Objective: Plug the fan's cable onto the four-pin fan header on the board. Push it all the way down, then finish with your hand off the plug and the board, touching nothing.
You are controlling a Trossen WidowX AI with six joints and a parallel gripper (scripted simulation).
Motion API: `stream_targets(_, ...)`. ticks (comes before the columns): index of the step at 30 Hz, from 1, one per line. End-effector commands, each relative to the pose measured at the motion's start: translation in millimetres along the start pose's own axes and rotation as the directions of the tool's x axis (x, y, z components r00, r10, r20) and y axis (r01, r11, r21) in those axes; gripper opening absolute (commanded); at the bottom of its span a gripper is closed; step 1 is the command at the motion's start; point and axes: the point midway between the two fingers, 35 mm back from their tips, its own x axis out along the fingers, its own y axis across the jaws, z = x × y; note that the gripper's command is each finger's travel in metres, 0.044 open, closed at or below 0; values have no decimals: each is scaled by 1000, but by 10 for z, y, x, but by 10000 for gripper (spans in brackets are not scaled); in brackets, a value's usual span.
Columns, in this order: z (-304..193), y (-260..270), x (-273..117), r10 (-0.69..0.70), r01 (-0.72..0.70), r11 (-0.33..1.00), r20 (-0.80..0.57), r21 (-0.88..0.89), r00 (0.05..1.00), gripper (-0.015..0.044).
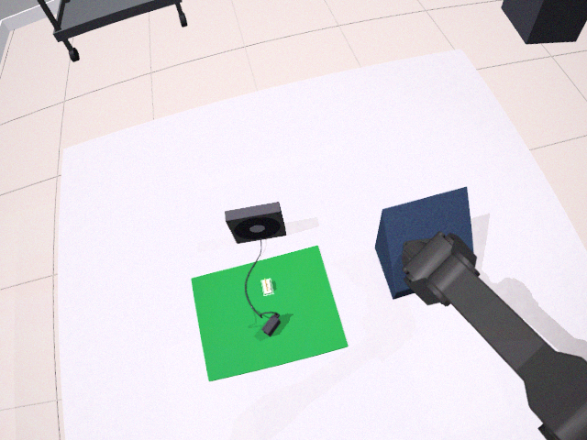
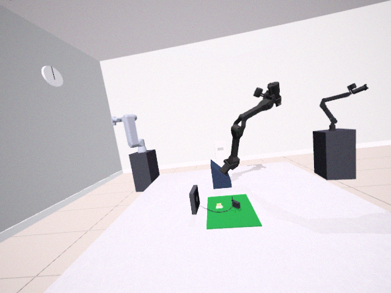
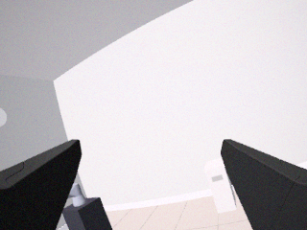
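The green board (image 1: 308, 331) (image 2: 233, 220) lies on the white surface. The white fan header (image 1: 267, 286) (image 2: 219, 206) stands on it with nothing plugged in. The dark plug (image 1: 271, 324) (image 2: 236, 204) is over the board, apart from the header, and looks tilted. Its thin black cable (image 1: 246, 284) (image 2: 217, 211) curves to the black fan (image 1: 256, 223) (image 2: 194, 199), which stands upright beside the board. My gripper (image 3: 153, 148) is open and empty, its fingers wide apart in the wrist view. It is raised high in the exterior view, well away from plug and board, and out of frame in the top view.
The arm stands on a blue wedge-shaped base (image 1: 426, 215) (image 2: 220, 181) beside the board. Dark pedestals with other robot arms stand behind, a black one (image 2: 334, 154) at the right and a smaller one (image 2: 143, 170) at the left. A wheeled cart (image 1: 118, 18) stands beyond the white surface.
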Motion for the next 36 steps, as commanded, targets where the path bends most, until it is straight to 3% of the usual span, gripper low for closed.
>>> stream_targets(1,0,0,0,0,0,1000,0,0,1000,426)
stream_targets(8,-72,-181,31,-56,57,997,-12,53,998,440)
stream_targets(13,-370,-853,11,-244,252,936,-65,247,968,440)
stream_targets(20,-743,-1645,-301,-487,495,755,-138,429,863,440)
stream_targets(28,-1214,-2349,-1056,-730,689,431,-224,582,646,440)
stream_targets(36,-1735,-2714,-2188,-875,679,4,-326,734,358,440)
